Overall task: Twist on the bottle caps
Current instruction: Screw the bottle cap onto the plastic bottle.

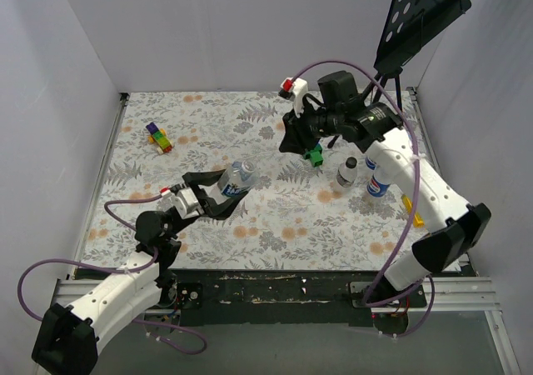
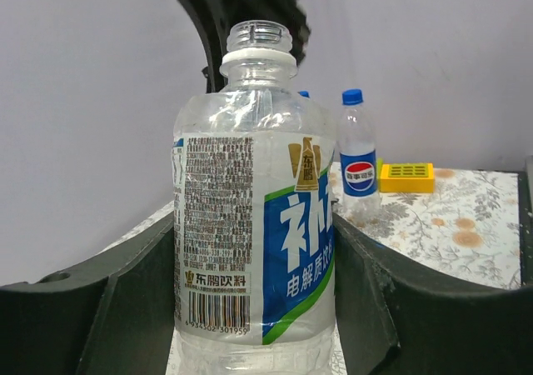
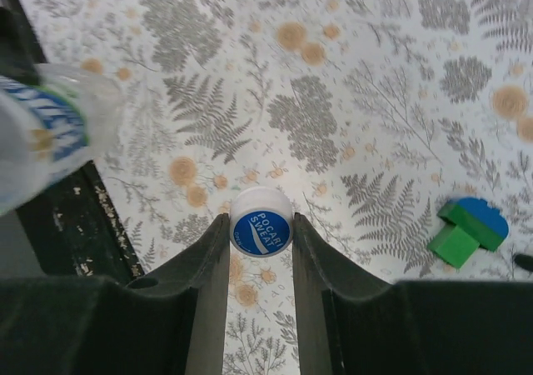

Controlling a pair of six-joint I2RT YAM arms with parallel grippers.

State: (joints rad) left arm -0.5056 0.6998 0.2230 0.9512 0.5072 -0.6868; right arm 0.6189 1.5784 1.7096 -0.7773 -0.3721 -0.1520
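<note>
Only wrist-side, right tool (image 3: 261, 220) pinching cap (image 3: 261, 229) — bottle (image 2: 250, 225) uncapped

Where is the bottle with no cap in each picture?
Top external: bottle left of middle, in the left tool.
Left wrist: fills the centre.
Right wrist: blurry at the left edge; right tool pinches a cap.
Shared landmark: flowery table cover.

The bottle (image 2: 250, 100) is clear, glossy, crinkled plastic with a shiny printed label (image 2: 291, 242); the cap (image 3: 261, 221) smooth plastic; the surface (image 1: 283, 225) matt, floral-printed.
</note>
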